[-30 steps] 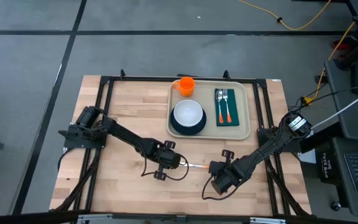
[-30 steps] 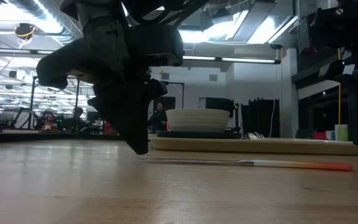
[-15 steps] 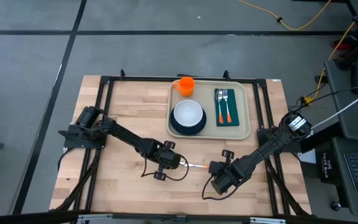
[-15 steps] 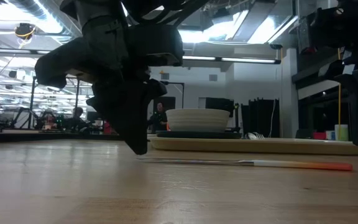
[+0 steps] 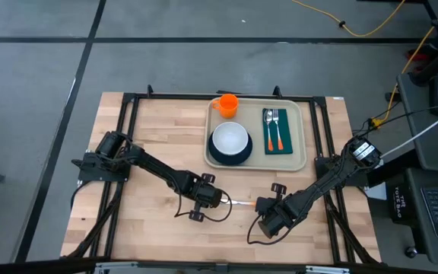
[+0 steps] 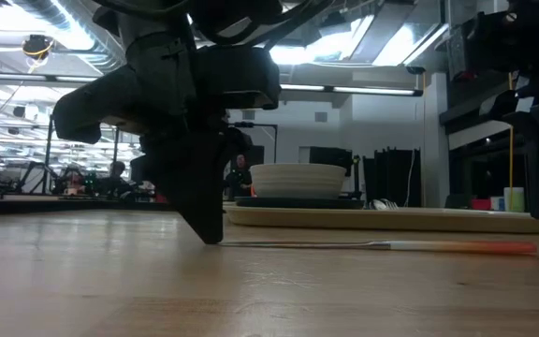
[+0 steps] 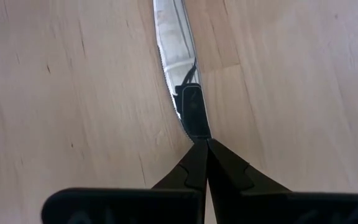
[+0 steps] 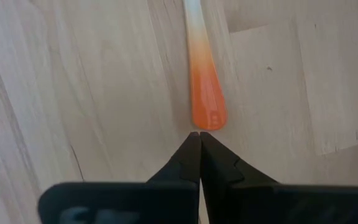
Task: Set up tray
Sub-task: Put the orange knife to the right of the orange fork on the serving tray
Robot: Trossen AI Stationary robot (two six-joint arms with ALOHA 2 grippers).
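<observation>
A knife (image 5: 238, 203) with an orange handle (image 8: 205, 93) and a steel blade (image 7: 176, 56) lies flat on the wooden table, in front of the beige tray (image 5: 304, 133). My left gripper (image 5: 217, 199) is shut, and its tips are down at the blade's free end (image 6: 211, 239). My right gripper (image 5: 256, 207) is also shut, with its tips (image 8: 196, 134) right at the handle's butt end. The tray holds a white bowl (image 5: 230, 139) on a dark teal plate (image 5: 217, 158), an orange cup (image 5: 227, 104), and a green napkin (image 5: 274, 144) with a fork and a spoon on it. My left gripper sets its shut fingertips (image 7: 199, 149) on the blade's tip end (image 7: 188, 127). It comes from above, slanting steeply down, in line with the blade. The knife lies flat on the table. My right gripper's shut tips stand at the handle's butt (image 8: 209, 123); I cannot tell whether they touch it.
The black frame rails (image 5: 131, 114) run along the table's left, far and right sides. Bare wood (image 5: 158, 137) lies to the left of the tray and around the knife. Cables trail from both grippers across the near part of the table.
My left gripper has sunk, still shut, and its tips have come down to the table at the blade's end. My right gripper has kept still.
</observation>
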